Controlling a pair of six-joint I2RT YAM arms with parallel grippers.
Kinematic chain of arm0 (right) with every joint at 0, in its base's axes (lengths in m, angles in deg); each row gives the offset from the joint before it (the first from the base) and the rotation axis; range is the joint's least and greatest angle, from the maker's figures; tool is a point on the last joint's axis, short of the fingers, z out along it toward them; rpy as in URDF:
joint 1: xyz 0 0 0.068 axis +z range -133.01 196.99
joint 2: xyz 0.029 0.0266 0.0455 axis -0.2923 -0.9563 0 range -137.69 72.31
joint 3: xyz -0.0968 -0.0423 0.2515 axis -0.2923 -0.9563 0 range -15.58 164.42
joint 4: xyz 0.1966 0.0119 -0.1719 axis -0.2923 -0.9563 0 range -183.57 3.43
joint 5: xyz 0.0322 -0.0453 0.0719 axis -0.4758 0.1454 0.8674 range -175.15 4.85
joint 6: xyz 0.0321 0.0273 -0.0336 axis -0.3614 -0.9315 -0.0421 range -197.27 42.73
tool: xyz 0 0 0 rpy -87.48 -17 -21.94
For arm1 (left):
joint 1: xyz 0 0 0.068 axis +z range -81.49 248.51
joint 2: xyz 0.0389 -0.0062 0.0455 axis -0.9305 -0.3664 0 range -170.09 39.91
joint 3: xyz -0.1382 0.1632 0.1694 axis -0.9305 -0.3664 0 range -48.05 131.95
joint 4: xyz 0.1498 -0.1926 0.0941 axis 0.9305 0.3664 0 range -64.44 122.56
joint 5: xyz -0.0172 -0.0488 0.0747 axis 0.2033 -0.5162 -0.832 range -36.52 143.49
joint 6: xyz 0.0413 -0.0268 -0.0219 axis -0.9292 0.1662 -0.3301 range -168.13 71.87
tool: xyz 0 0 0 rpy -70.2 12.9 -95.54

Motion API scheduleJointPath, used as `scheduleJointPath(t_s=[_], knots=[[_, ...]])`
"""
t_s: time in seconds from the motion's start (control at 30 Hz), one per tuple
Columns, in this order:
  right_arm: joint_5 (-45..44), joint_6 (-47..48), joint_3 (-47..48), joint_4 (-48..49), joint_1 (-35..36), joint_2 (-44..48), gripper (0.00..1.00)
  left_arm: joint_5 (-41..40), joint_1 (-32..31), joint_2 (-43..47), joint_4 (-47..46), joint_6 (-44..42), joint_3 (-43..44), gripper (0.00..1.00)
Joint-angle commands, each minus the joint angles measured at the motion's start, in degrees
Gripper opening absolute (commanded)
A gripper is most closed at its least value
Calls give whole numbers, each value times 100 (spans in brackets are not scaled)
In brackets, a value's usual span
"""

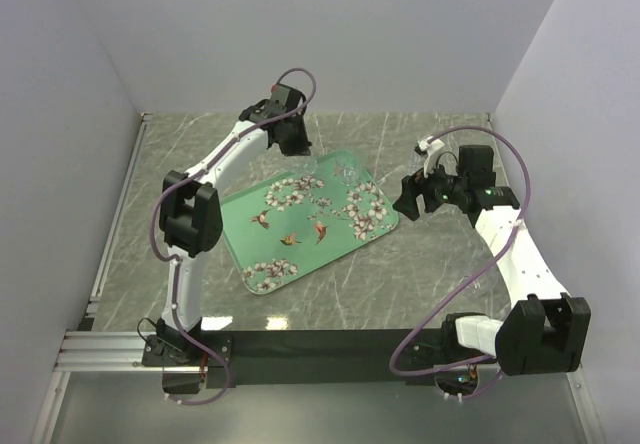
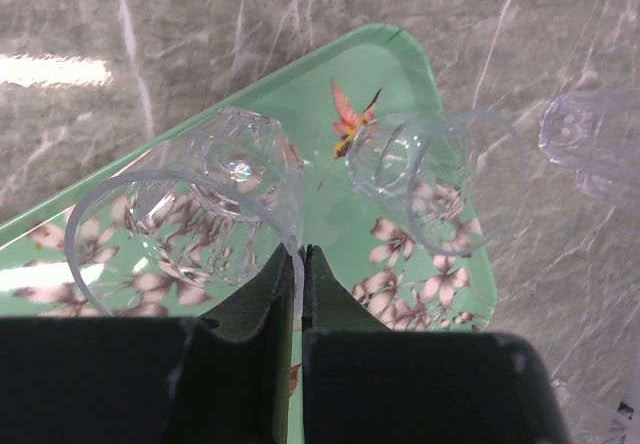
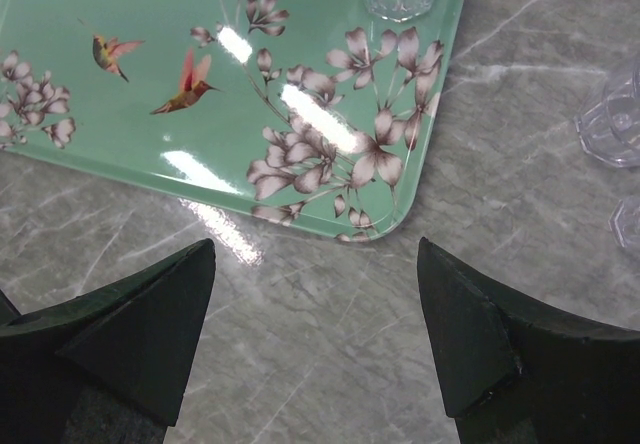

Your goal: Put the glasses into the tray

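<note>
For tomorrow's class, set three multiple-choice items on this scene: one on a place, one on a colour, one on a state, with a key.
1. The right gripper hangs over: A the marble table beside the tray; B the tray's middle; C a bowl.
2. The tray is: A red; B mint green; C grey.
3. The left gripper has its jaws: A wide open; B clamping the tray; C shut on a glass.
Key: A, marble shows between its jaws; B, green ground under the blossoms; C, the rim is pinched between them.
</note>
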Motion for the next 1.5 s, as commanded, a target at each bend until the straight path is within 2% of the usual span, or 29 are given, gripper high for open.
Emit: scheduleJointPath(t_s=[0.0,0.47,0.53,0.67,0.77,0.87,0.97,1.07,1.2,1.47], knots=[[100,-25,48,168,-81,57,88,68,-103,-169,-26,179,511,0],[100,-7,66,194,-152,-13,88,42,-384,-608,132,241,881,3],[100,-7,75,186,-152,-22,88,16,-393,-635,141,223,916,7],[100,19,118,168,-152,-40,88,94,-454,-644,71,206,907,25],[100,37,145,133,-160,-31,88,147,-490,-635,45,206,881,30],[92,46,180,124,-152,-31,88,200,-499,-591,9,206,837,43],[83,72,215,89,-319,-13,88,200,-507,-451,-61,179,811,48],[65,81,311,54,-371,-13,88,209,-507,-241,-149,118,750,59],[74,46,478,10,-450,-57,88,95,-516,164,-307,56,512,66],[-22,-506,1110,-113,-521,-513,88,-431,-507,1437,-597,-93,-612,73]])
